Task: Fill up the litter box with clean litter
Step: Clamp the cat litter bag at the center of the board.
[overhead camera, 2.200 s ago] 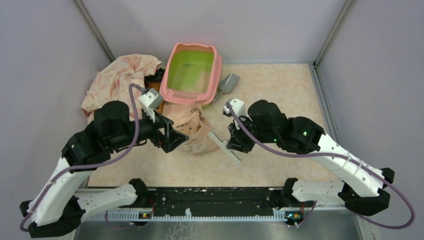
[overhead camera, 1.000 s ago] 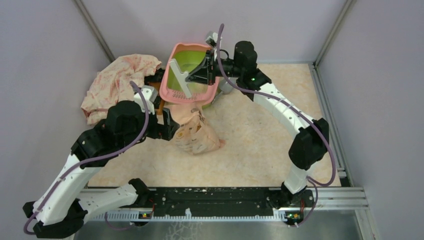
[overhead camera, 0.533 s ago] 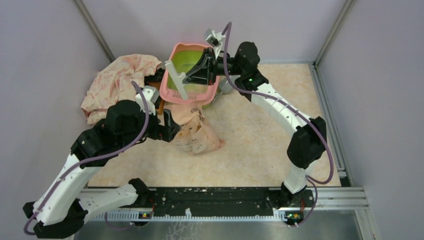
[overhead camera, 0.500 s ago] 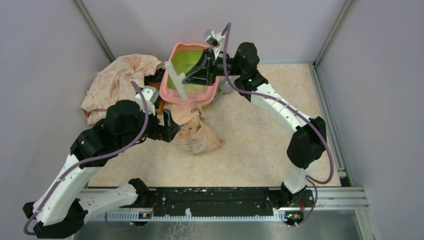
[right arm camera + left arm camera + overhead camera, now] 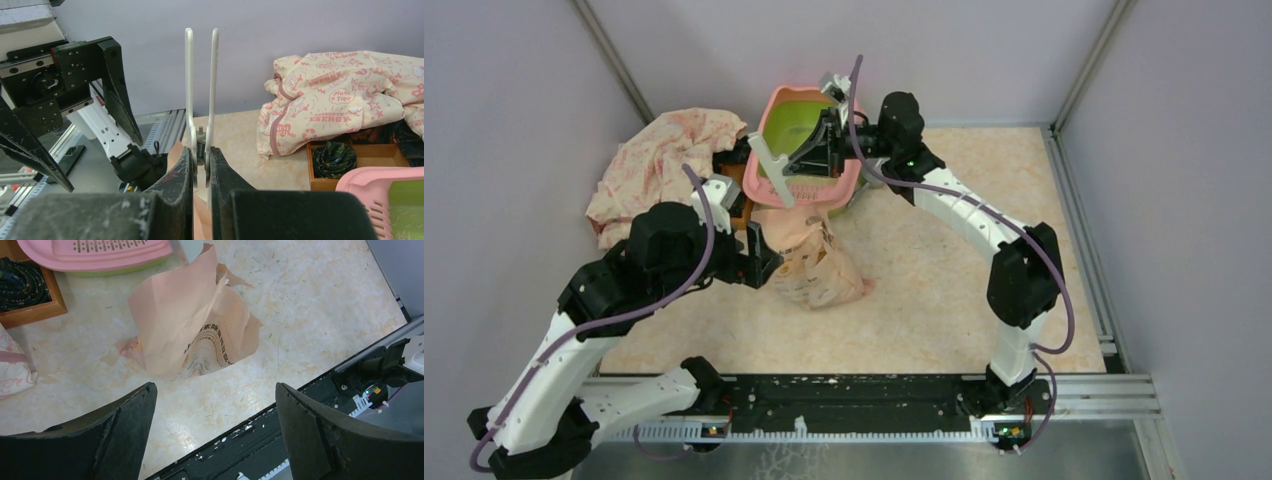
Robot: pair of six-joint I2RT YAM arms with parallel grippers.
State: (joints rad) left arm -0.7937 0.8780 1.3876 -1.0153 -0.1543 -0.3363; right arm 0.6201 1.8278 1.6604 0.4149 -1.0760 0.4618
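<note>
Right gripper (image 5: 796, 162) and clip (image 5: 768, 165) farther left, above litter box (image 5: 814, 191) rim.

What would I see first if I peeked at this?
The pink-and-green litter box at the back of the table jumps out first. The right gripper hangs over it, shut on a tall white clip. Just in front sits the crumpled peach bag, with the left gripper open above it.
</note>
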